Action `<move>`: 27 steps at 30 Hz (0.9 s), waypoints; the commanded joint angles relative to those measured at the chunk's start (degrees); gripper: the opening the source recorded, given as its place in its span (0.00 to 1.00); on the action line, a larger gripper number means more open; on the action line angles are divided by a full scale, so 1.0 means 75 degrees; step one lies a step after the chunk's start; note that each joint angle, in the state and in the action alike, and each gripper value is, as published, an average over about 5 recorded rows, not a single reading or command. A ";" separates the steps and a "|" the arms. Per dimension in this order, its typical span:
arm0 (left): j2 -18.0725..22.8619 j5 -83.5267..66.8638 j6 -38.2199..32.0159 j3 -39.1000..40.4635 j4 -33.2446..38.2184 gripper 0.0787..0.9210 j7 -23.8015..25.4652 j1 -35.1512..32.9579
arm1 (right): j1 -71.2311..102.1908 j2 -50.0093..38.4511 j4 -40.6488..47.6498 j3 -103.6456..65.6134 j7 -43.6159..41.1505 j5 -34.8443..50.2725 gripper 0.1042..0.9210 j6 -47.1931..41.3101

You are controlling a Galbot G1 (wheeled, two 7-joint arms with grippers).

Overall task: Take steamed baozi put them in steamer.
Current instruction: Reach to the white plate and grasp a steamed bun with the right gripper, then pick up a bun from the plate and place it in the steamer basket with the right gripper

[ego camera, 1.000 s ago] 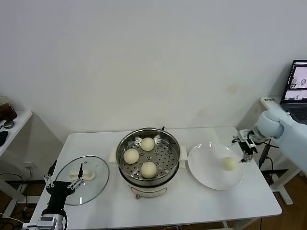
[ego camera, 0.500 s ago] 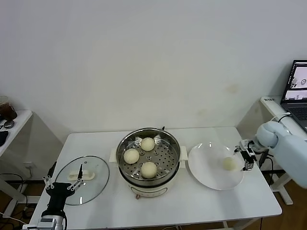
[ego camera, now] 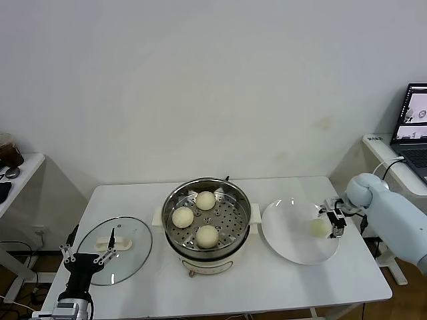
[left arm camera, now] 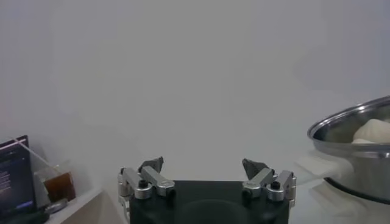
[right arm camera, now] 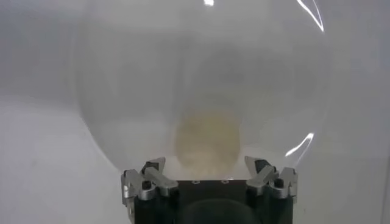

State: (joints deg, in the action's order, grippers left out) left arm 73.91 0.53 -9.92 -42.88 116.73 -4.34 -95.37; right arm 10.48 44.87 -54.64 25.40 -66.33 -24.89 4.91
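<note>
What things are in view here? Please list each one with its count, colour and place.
baozi in steamer: three, cream-white, on the perforated floor.
baozi on plate: one, cream-white, near its right edge.
steamer: one, shiny steel on cream base, table centre.
plate: one, white, right of steamer.
glass lid: one, clear with white handle, left of steamer.
table: one, white.
laptop: one, dark, far right.
left gripper: fingers open, by lid.
right gripper: fingers open, at plate's baozi.
</note>
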 commanded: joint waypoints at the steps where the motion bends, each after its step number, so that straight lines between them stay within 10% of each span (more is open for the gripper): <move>1: 0.0007 -0.0002 0.0004 -0.0013 0.0011 0.88 -0.0004 -0.0010 | 0.0080 0.0285 0.0289 -0.0089 -0.0040 -0.0253 0.86 -0.0164; 14: 0.0029 -0.0020 -0.0002 -0.0034 0.0034 0.88 -0.0002 -0.0012 | -0.0243 0.0074 -0.0068 0.0203 -0.0353 0.0002 0.55 -0.0472; 27: -0.0048 -0.0096 -0.0010 -0.0009 0.0042 0.88 0.0003 0.0091 | -0.2705 -0.1155 -0.2308 0.2300 -0.0599 0.2587 0.38 -0.1615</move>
State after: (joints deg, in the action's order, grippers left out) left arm 73.92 -0.02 -10.04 -43.04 116.99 -4.36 -95.01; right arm 4.31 42.25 -59.74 31.38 -69.88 -19.66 -0.98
